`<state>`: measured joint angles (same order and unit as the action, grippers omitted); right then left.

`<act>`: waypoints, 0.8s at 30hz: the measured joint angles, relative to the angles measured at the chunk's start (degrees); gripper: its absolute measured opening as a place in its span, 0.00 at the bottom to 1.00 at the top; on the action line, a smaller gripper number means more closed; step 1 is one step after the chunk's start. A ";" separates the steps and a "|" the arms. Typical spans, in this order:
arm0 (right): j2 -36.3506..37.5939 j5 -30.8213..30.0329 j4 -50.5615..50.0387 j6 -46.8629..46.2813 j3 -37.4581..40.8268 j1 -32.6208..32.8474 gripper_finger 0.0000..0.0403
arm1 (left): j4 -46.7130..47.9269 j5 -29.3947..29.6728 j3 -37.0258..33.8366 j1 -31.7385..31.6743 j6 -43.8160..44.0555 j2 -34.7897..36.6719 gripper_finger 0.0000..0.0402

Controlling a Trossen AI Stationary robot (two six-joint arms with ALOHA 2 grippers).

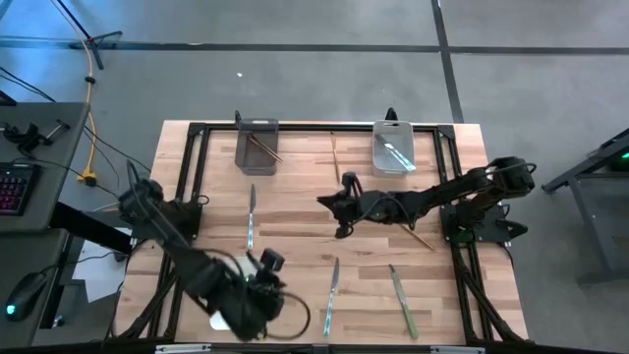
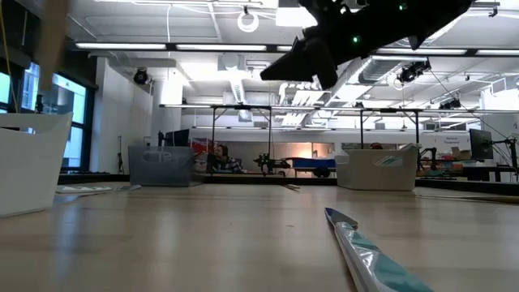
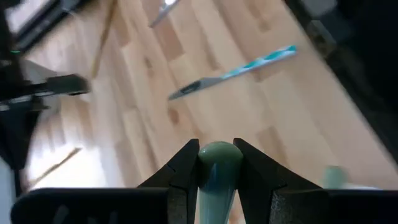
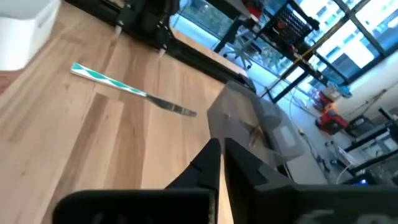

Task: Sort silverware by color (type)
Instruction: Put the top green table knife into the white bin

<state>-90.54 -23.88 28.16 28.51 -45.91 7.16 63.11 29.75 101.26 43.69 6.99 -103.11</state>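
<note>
**Left gripper pinching a green handle, right gripper pressed shut mid-table**

Left gripper (image 1: 257, 295) sits at the near-left edge of the light wooden table (image 1: 295, 221). The high view only shows a dark mass over a white bin (image 1: 224, 317); the left wrist view shows what it hides: the fingers (image 3: 180, 174) pinch a pale green rounded utensil handle (image 3: 219, 171) between them.

Moving right on the high view: a green-handled knife (image 1: 251, 218) lies ahead of the left arm, a second green-handled knife (image 1: 331, 293) near the front centre, a third (image 1: 402, 301) further right. The low view sees only one of these close up, a teal-and-silver utensil (image 2: 369, 259) lying flat in the foreground.

Right gripper (image 1: 339, 214) hangs over the table centre, jaws pressed together; the right wrist view confirms the fingertips (image 4: 211, 162) are touching. Can't tell if anything thin is caught between them. A thin brown stick (image 1: 421, 238) lies under the right arm.

At the far edge: a grey rectangular bin (image 1: 257, 146) holding a brown stick on the left, a clear bin (image 1: 393, 147) holding silvery utensils on the right. Another brown stick (image 1: 335, 155) lies between the bins.
</note>
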 joint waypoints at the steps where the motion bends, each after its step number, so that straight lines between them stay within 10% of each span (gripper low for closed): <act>1: -0.01 -0.06 0.51 -0.18 0.51 -0.01 0.01 | 1.43 -0.58 1.57 0.74 1.26 -1.04 0.17; 24: -0.07 -0.02 11.11 -3.04 8.37 0.50 0.00 | 5.00 -12.87 -1.88 7.84 6.29 -10.21 0.17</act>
<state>-90.61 -23.90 39.27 25.47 -37.54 7.66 68.11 16.88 99.38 51.53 13.28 -113.32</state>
